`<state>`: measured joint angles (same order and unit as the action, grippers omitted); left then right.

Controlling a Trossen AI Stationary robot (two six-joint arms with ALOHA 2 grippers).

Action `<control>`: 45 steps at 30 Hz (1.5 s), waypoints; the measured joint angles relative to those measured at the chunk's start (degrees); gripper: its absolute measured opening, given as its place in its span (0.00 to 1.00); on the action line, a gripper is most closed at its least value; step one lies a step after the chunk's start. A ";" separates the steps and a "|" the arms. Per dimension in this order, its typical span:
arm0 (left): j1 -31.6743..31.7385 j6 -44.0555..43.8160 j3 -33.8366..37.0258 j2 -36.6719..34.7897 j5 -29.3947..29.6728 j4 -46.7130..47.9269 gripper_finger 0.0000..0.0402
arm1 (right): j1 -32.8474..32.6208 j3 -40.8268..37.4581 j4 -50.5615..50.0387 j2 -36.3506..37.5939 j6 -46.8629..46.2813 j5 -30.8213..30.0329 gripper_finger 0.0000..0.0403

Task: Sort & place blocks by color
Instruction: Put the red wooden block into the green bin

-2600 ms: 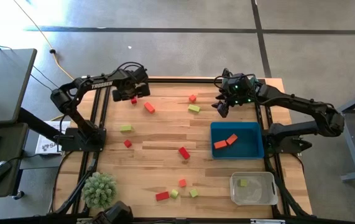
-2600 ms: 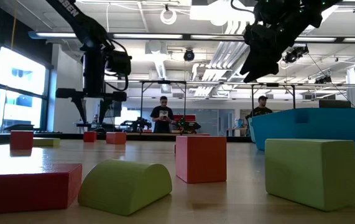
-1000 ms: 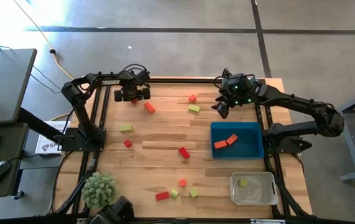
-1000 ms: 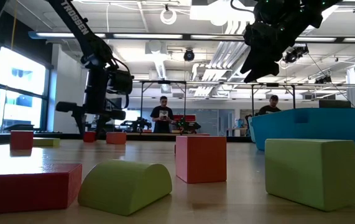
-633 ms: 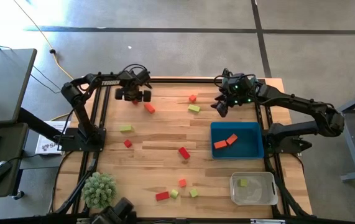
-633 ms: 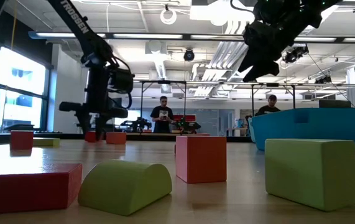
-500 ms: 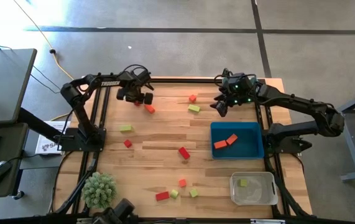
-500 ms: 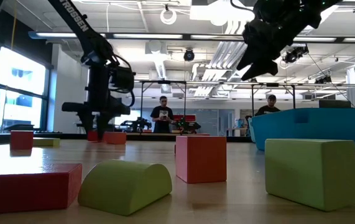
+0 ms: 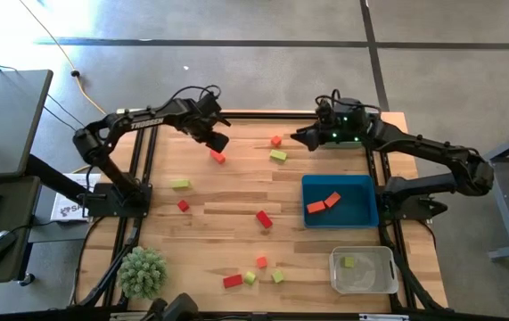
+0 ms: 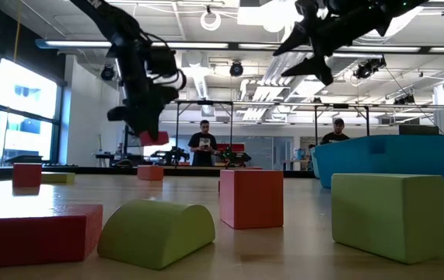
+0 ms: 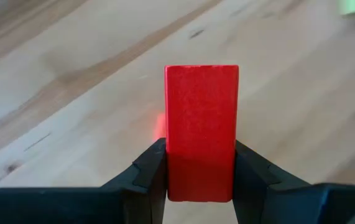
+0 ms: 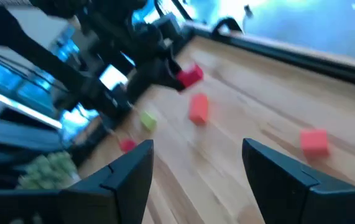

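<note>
Red block's [image 11: 201,134] lower end visible btwn left claw [image 11: 201,177] fingers.

Table [image 9: 236,192] centre is your clock hub, 12 at the far edge. At 11: left gripper [image 9: 219,143], a block [image 11: 201,134] between its fingers, raised off the wood. At 1: right gripper [image 9: 300,138], above the table. At 3: bin [image 9: 361,214] with two blocks [image 9: 323,203] inside. At 4: tray [image 9: 383,281] holding one block [image 9: 348,262]. At 8: plant ball [image 9: 142,272].

Robotics lab, open-plan hall, ceiling strip lights [image 10: 229,48], people at workbenches [image 10: 204,143]
</note>
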<state>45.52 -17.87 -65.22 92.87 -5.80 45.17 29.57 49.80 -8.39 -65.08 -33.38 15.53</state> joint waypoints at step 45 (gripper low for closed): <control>-20.50 16.18 -12.07 -4.38 -25.14 -33.31 0.27 | -13.60 0.04 26.59 -0.22 14.40 -4.11 0.58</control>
<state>25.02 -1.70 -77.30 88.49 -30.93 11.86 15.97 49.84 18.20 -65.30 -18.98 11.42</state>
